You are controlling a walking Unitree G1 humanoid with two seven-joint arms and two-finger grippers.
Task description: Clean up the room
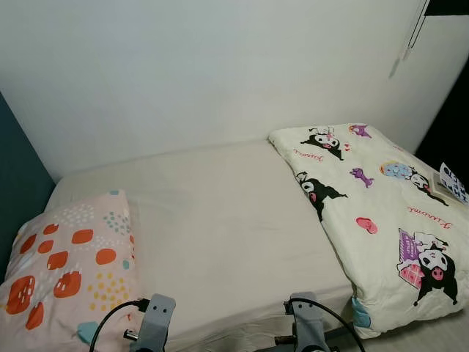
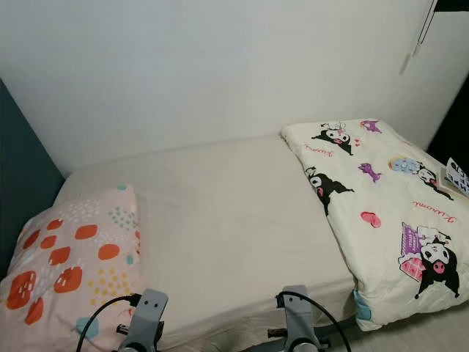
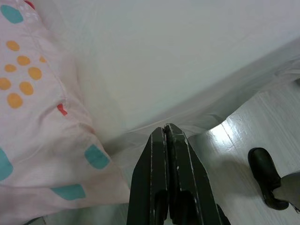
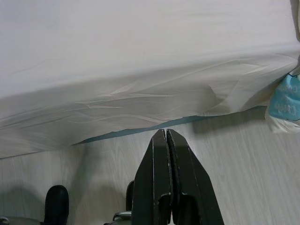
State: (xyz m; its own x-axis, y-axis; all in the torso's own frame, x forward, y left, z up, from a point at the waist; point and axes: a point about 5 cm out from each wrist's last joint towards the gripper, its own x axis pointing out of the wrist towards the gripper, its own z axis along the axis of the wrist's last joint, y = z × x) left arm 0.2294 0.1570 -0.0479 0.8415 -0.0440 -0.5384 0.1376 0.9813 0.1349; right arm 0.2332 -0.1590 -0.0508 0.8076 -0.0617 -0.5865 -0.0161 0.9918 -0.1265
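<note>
You are facing a bed pushed against a white wall, its cream fitted sheet lying smooth and mostly flat across the middle. At your left, on the near corner of the mattress, sits a pink pillow printed with orange-red blobs, yellow dots and a few teal patches; its near edge overhangs the side of the bed. At your right lies a folded cream comforter with black-and-white cartoon characters, purple and pink accents and red script. It runs from the wall end down to the near edge, where its corner droops over the side and a light blue underside shows. A small patterned card or booklet rests at its far right edge.

Your left gripper has its two black fingers pressed together with nothing between them, held low beside the mattress edge just next to the pillow's overhanging corner. Your right gripper is likewise pinched closed and empty, over the pale wood-look floor below the hanging sheet, with the comforter's blue corner off to one side. A thin teal strip of bed base shows beneath the sheet there. Both silver wrists, with black cables, appear at the bottom of the head views.
</note>
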